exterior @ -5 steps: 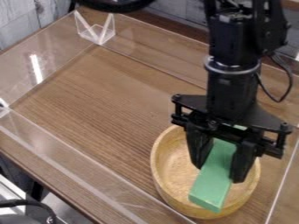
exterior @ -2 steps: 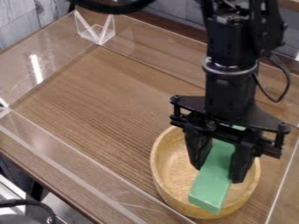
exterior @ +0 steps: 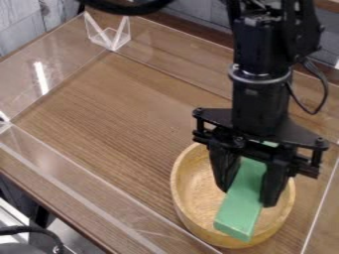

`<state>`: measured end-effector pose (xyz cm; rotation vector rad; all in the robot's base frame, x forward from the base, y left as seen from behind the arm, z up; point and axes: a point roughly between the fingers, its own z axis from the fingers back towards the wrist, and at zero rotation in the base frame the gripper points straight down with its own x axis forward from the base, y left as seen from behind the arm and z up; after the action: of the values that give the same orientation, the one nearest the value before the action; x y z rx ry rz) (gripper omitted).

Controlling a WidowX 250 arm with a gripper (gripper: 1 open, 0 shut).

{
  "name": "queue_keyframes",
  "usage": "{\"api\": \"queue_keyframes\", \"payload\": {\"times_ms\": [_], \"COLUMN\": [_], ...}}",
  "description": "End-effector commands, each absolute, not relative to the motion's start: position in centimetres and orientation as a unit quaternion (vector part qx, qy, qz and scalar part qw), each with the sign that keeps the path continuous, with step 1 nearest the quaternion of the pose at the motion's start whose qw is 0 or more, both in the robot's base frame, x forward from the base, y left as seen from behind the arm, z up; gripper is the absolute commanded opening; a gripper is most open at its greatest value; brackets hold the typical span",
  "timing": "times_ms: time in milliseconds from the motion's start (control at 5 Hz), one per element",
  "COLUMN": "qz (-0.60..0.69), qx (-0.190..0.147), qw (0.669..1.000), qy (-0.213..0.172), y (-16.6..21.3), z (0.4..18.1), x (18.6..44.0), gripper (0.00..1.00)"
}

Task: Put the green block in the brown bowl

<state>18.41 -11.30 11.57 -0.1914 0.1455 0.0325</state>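
The brown bowl (exterior: pixel 181 185) sits on the wooden table at the lower right of the camera view. The black arm comes down from above, and my gripper (exterior: pixel 249 188) points nearly straight down into the bowl. Its two dark fingers (exterior: pixel 224 175) are shut on the middle of the green block (exterior: pixel 243 209). The block slants down over the bowl, its lower end over the bowl's near rim. I cannot tell whether that end touches the bowl. The arm hides the bowl's far rim.
Clear plastic walls (exterior: pixel 40 74) edge the wooden tabletop (exterior: pixel 119 109). A small clear stand (exterior: pixel 109 34) is at the back left. A dark cable (exterior: pixel 322 84) hangs beside the arm on the right. The table's front edge runs diagonally past the lower left of the bowl.
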Motion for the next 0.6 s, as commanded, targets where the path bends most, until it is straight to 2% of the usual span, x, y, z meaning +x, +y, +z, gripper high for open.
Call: {"api": "queue_keyframes", "payload": {"times_ms": [0, 400], "qz": [0.020, 0.022], "qx": [-0.105, -0.107], "qw": [0.993, 0.992], "qy": [0.059, 0.062], "y": [-11.27, -11.28], "z": [12.29, 12.22], "x": [18.68, 18.69], "gripper": [0.00, 0.00]}}
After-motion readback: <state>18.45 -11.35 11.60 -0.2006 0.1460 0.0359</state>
